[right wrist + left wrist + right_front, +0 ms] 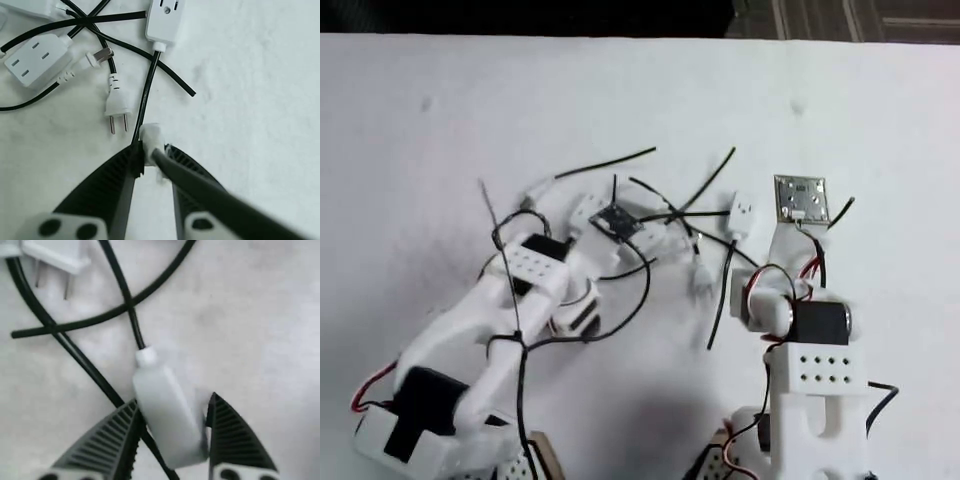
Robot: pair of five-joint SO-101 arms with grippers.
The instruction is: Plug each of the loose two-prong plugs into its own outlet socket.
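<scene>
My left gripper point(172, 405) is shut on a white outlet socket body point(170, 415) lying on the table, one ribbed finger on each side and its black cord running away from me. Beyond it lies a white plug point(55, 255) with two bare prongs. My right gripper point(150, 150) is shut on a small white plug piece point(151, 137) beside a black cord. Ahead of it lie a loose two-prong plug point(117, 102), a white outlet socket point(165, 20) and a multi-outlet block point(35, 60). In the high view the loose plug point(700, 280) and the socket point(743, 212) lie between the arms.
Black cords point(650, 215) cross in a tangle at the table's middle, with a small dark board point(615, 222) on the left arm's end above them. A square silver plate point(801, 198) shows at the right arm's far end. The white table point(440, 130) stretches bare to the back and left.
</scene>
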